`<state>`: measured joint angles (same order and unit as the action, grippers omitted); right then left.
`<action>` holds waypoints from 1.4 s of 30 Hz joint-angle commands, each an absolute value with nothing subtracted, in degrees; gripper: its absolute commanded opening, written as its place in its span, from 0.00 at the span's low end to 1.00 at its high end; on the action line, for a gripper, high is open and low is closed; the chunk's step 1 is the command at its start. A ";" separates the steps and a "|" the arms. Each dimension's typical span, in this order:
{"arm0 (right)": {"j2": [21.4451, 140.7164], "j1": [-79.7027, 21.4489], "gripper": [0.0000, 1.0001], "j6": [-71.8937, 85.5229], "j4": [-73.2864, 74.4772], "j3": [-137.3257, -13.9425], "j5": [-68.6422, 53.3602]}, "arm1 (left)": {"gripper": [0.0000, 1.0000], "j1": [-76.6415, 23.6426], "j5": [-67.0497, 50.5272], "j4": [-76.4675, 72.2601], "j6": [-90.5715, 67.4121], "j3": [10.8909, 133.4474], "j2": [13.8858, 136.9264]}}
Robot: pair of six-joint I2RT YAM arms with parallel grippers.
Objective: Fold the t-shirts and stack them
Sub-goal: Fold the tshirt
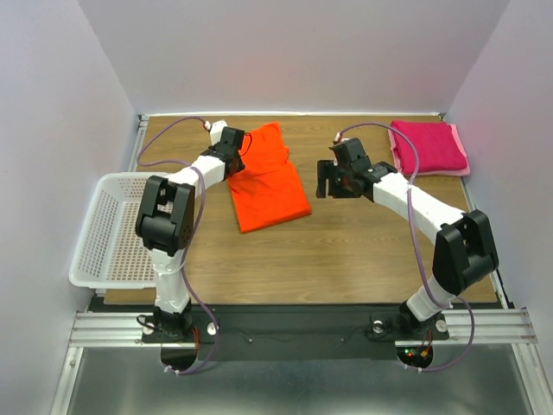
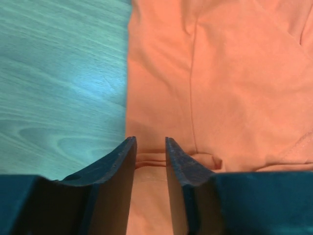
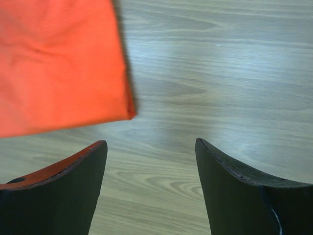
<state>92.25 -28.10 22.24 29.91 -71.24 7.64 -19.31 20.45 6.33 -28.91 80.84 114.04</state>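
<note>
The orange t-shirt lies partly folded on the table, left of centre. It fills most of the left wrist view. My left gripper hangs low over the shirt's left edge. Its jaws stand a narrow gap apart, and a small ridge of orange cloth runs across between the tips. The magenta-pink t-shirt lies folded at the back right. My right gripper is open above bare wood, just right of the orange shirt. A corner of the orange shirt shows ahead of the right gripper, which holds nothing.
A white lattice basket stands at the table's left edge, beside the left arm. Bare wooden table stretches in front of the shirts. Walls close in the back and both sides.
</note>
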 commanded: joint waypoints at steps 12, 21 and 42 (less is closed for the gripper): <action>96.50 -22.85 0.57 30.84 4.94 -66.54 -28.61 | 0.66 -23.46 1.42 0.00 -37.96 48.18 77.09; 106.69 -22.85 0.16 39.29 -21.26 -61.44 -45.09 | 0.20 -25.14 -5.80 -17.31 -44.74 34.19 77.78; 117.70 -19.34 0.04 35.24 -34.54 -49.66 -45.52 | 0.04 -24.26 -0.44 -17.93 -56.43 20.48 80.16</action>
